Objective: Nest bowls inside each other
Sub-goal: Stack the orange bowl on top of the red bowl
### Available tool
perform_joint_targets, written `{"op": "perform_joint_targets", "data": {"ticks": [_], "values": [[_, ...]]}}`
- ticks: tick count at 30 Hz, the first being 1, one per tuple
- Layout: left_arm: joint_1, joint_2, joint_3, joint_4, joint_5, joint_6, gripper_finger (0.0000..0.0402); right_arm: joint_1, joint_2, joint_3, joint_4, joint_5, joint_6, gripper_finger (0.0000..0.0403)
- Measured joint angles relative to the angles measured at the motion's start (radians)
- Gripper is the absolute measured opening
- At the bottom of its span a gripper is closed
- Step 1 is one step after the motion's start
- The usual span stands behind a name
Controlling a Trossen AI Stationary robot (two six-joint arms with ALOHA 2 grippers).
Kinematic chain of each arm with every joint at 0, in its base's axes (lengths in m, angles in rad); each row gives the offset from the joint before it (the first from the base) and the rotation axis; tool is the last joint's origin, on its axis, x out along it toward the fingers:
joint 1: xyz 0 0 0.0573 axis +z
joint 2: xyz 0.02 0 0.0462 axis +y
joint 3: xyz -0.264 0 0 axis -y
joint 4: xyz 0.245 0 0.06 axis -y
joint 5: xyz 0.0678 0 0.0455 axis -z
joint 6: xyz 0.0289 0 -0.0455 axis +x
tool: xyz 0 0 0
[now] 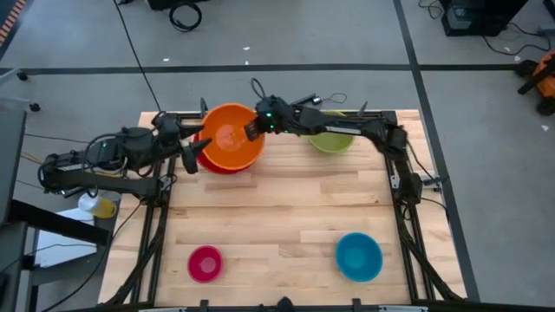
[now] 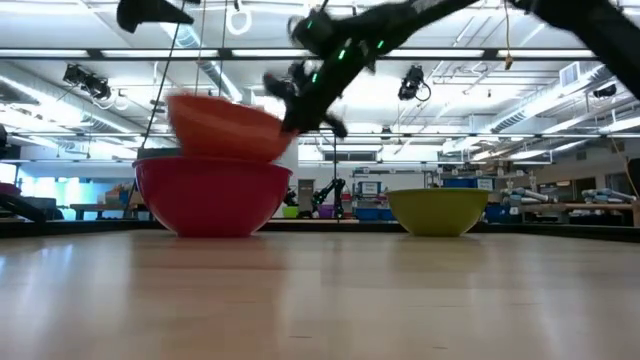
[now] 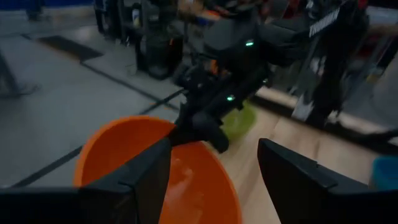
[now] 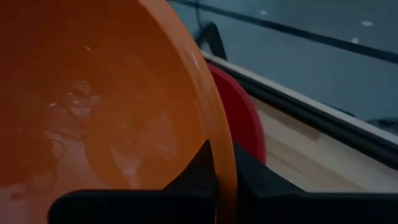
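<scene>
The orange bowl [image 1: 231, 136] is gripped by its rim in the closed right end effector [image 1: 252, 130], one finger inside the rim and one outside, as seen in the right wrist view. The bowl is held tilted above the red bowl [image 2: 212, 195], its lower edge dipping into the red bowl's mouth in the low view. The red bowl is seen resting on the tabletop [image 1: 286, 217] near its far edge. The green bowl [image 1: 331, 139] is set on the tabletop well apart from the red bowl, on the right arm's side, also near the far edge. The blue bowl [image 1: 358, 256] and the magenta-pink bowl [image 1: 205, 263] are placed far from the red bowl, near the tabletop's front edge. The left end effector [image 1: 192, 156] is held open high above the red bowl, on the left arm's side.
</scene>
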Motion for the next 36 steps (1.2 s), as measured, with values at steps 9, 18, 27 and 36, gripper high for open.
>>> {"op": "perform_joint_targets", "data": {"ticks": [9, 18, 27, 36], "values": [[0.0, 0.01, -0.019, -0.281, -0.015, -0.207, 0.0243, 0.0, 0.143, 0.066, 0.022, -0.094, 0.022, 0.0064], [0.0, 0.015, -0.062, -0.304, -0.015, -0.259, 0.0243, 0.001, 0.083, 0.064, 0.038, -0.087, 0.019, 0.0161], [-0.003, 0.073, -0.182, -0.049, 0.067, -0.309, 0.0242, -0.016, -0.131, 0.066, -0.231, -0.007, -0.083, 0.0176], [-0.004, 0.205, -0.226, 0.1, 0.151, -0.352, 0.0242, -0.006, -0.201, -0.06, -0.524, -0.08, -0.087, 0.0176]]}}
